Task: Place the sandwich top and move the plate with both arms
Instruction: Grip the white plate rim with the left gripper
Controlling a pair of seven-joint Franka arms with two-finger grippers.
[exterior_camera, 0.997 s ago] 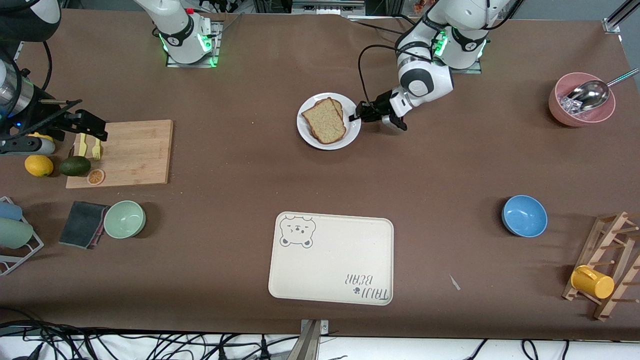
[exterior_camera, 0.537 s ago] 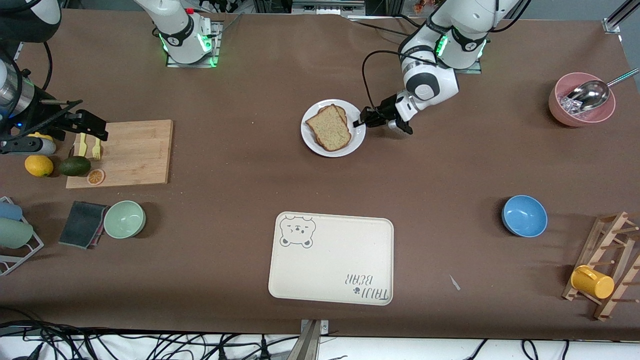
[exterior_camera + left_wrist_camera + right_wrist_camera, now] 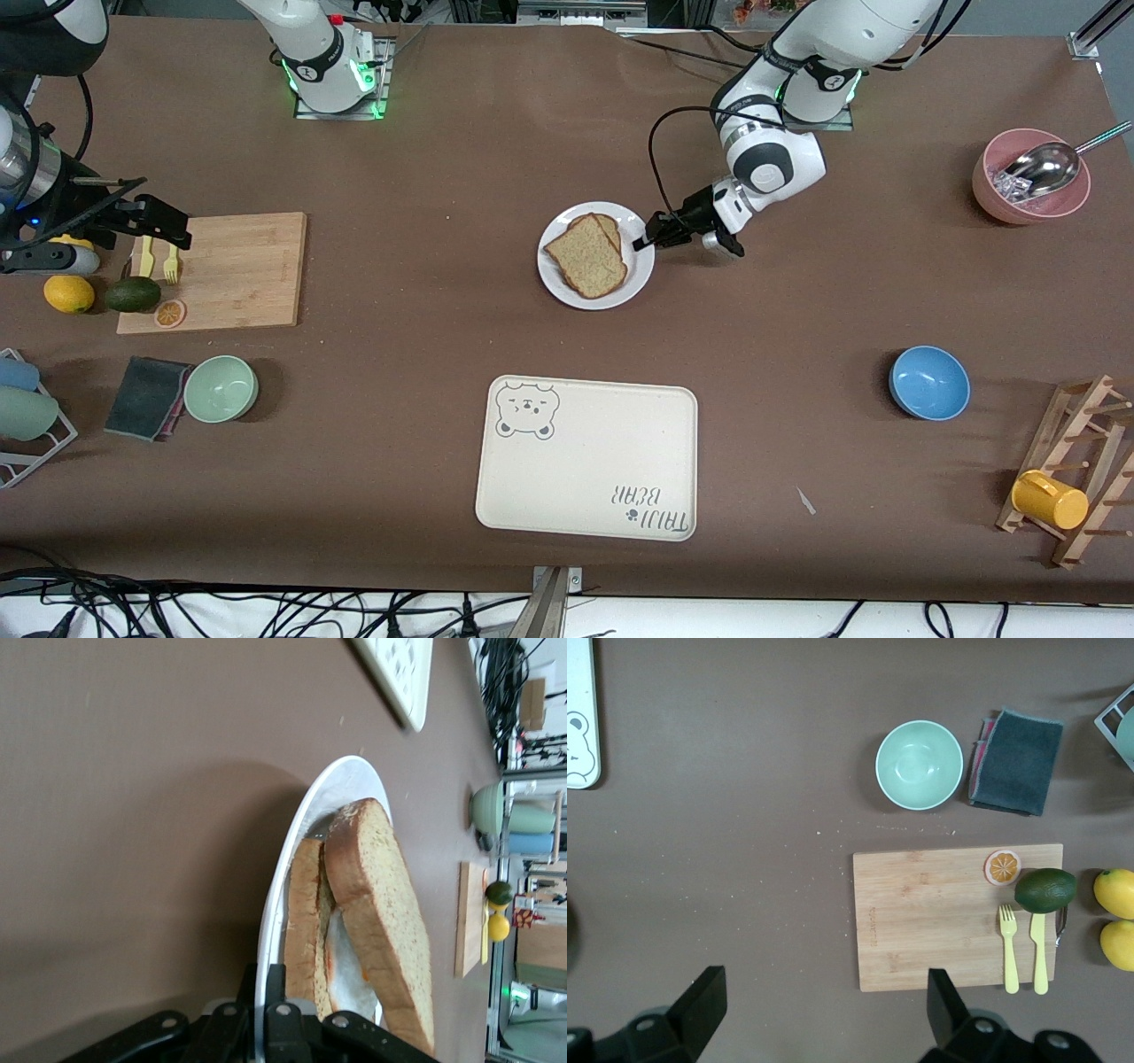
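Note:
The white plate (image 3: 556,275) sits mid-table, between the arm bases and the bear tray. On it the sandwich top (image 3: 587,255), a speckled brown slice, lies askew over a lower slice. In the left wrist view the sandwich top (image 3: 381,904) leans over a slice bearing fried egg (image 3: 306,921), and the plate (image 3: 297,828) runs between the fingers. My left gripper (image 3: 647,239) (image 3: 263,979) is shut on the plate's rim at the side toward the left arm's end. My right gripper (image 3: 155,221) (image 3: 824,992) hangs open and waits over the cutting board's edge, holding nothing.
A cream bear tray (image 3: 586,458) lies nearer the front camera than the plate. A blue bowl (image 3: 928,382), a pink bowl with a scoop (image 3: 1028,190) and a rack with a yellow mug (image 3: 1050,499) stand toward the left arm's end. The cutting board (image 3: 221,270) and green bowl (image 3: 221,388) lie toward the right arm's end.
My left gripper has drawn the plate with the sandwich toward the front camera and slightly toward the left arm's end. The right arm has not moved.

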